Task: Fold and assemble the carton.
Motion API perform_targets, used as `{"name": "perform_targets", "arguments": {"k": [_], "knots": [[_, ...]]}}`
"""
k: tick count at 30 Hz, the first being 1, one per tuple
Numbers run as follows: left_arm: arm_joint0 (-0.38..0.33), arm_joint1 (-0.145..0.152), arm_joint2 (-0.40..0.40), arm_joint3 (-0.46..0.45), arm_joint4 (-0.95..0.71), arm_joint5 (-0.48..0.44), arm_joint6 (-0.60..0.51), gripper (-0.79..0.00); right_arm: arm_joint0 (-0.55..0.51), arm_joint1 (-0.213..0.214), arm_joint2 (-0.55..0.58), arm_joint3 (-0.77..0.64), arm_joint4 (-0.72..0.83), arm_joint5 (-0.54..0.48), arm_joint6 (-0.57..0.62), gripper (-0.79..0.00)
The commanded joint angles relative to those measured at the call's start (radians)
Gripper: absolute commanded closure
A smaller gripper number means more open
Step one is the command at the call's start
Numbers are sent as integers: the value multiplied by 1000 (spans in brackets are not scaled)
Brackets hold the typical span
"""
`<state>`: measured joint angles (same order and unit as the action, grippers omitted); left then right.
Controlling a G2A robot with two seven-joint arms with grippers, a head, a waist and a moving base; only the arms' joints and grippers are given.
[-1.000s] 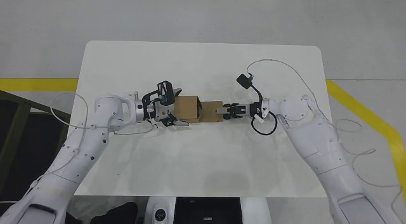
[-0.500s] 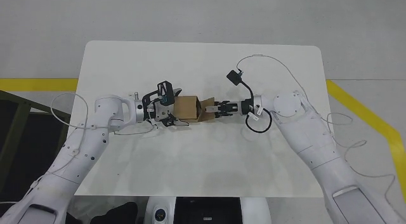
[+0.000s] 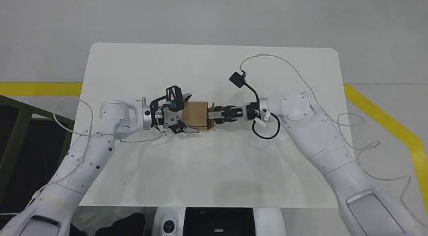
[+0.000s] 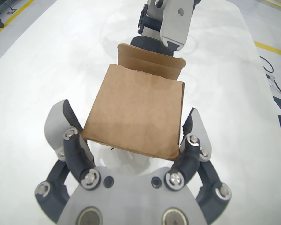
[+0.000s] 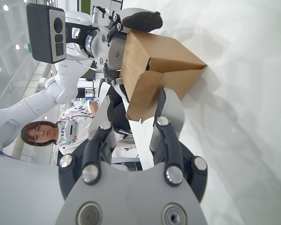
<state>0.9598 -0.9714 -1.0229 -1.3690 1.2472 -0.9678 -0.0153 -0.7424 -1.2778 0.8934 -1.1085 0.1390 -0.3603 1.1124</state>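
Observation:
A small brown carton (image 3: pixel 196 113) lies on its side in the middle of the white table (image 3: pixel 134 69). My left gripper (image 3: pixel 175 112) is open around the carton's left end, one finger (image 4: pixel 68 118) on each side wall of the carton (image 4: pixel 140 108). My right gripper (image 3: pixel 217 114) is at the opposite end and open, its fingers (image 5: pixel 166 101) standing apart around the edge of the end flap (image 5: pixel 142 94). That flap (image 4: pixel 152 61) is bent in toward the carton's opening, with the right gripper (image 4: pixel 159 45) pressed against it.
A loose cable (image 3: pixel 281 65) loops from the right arm over the table's far right part. Bare table surface shows above and below the carton in the top view. Yellow floor tape (image 3: pixel 40 89) runs beside the table.
My right gripper moved left toward the carton, swinging the outstretched end flap in against the open end. The left gripper and the carton's body kept still.

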Motion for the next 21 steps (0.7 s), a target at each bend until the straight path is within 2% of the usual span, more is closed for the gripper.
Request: {"name": "perform_targets", "arguments": {"k": [1, 21], "knots": [[1, 0, -1, 0, 1, 0, 0, -785, 4, -2, -2, 13, 7, -4, -1, -320], [6, -2, -7, -4, 10, -10, 2, -785, 9, -4, 8, 41, 59, -12, 0, -222]]}}
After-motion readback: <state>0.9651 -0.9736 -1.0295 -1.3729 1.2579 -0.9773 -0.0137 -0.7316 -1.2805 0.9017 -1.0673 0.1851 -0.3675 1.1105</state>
